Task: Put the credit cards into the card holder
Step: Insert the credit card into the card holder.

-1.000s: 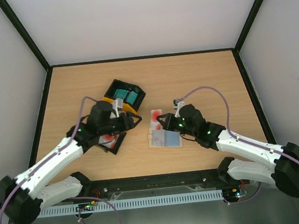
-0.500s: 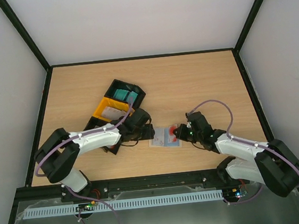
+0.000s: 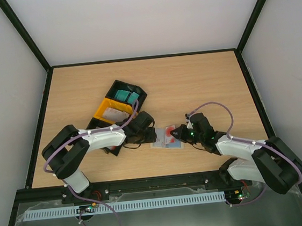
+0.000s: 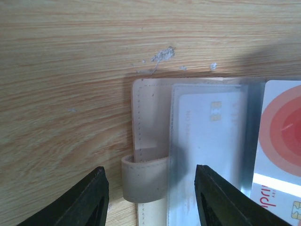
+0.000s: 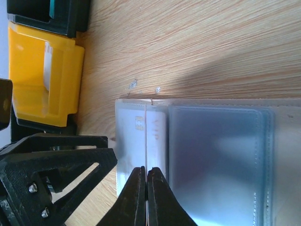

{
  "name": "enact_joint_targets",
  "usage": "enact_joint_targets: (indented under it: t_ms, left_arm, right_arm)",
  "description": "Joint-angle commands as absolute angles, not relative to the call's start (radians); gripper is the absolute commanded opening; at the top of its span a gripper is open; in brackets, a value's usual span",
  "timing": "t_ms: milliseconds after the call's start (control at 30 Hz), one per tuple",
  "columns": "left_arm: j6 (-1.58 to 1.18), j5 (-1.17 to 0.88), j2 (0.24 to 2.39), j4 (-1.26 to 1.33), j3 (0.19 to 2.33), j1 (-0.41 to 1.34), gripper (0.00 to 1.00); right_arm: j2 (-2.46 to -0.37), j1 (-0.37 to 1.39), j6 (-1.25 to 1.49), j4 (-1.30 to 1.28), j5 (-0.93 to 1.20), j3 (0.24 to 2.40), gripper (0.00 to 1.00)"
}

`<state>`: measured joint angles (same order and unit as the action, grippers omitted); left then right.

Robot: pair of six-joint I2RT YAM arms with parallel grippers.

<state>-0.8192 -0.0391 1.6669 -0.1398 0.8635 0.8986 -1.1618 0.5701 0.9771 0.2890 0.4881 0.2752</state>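
Observation:
The beige card holder [image 3: 161,143] lies open on the table, its clear sleeves up. A white/grey credit card [image 4: 211,122] sits inside a sleeve. My right gripper [image 5: 146,176] is shut on the edge of a white credit card with red marks [image 4: 282,141], which it holds over the holder's sleeves [image 5: 221,160]. My left gripper [image 4: 155,197] is open at the holder's left edge, its fingers on either side of the beige strap loop [image 4: 143,181] without touching it. From above, the left gripper [image 3: 151,134] and right gripper [image 3: 179,135] face each other across the holder.
A black and yellow tray of bins [image 3: 102,105] stands behind the left arm, with teal cards [image 3: 122,96] in the far bin and a white card [image 3: 113,115] in the yellow one. The yellow bin [image 5: 42,80] is close to the holder's left side.
The left arm has lowered at the holder's left edge, its jaws narrowing a little. The right arm has lowered, bringing the red-marked card onto the holder.

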Motion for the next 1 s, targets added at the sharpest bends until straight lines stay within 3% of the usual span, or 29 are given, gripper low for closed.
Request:
enact_joint_targets:
  t_ms: [0,367,600,967]
  left_arm:
    - [-0.832,-0.054,1.69,-0.137,0.852,0.907,0.52]
    - [-0.87,-0.046,1.722,-0.17,0.835,0.919,0.47]
    - [-0.871,-0.041,1.729,-0.173,0.832,0.921,0.35]
    - [-0.867,-0.054,1.722,-0.154,0.814,0.922,0.33]
  right_arm:
    - [-1.205,0.566,1.004,0.34,0.496,0.258,0.02]
    - [-1.273,0.566,1.027,0.4,0.513,0.243,0.02]
    - [-1.357,0.566,1.061,0.497,0.543,0.221,0.02]
    - [-1.441,0.568,1.084,0.617,0.59,0.206,0.02]
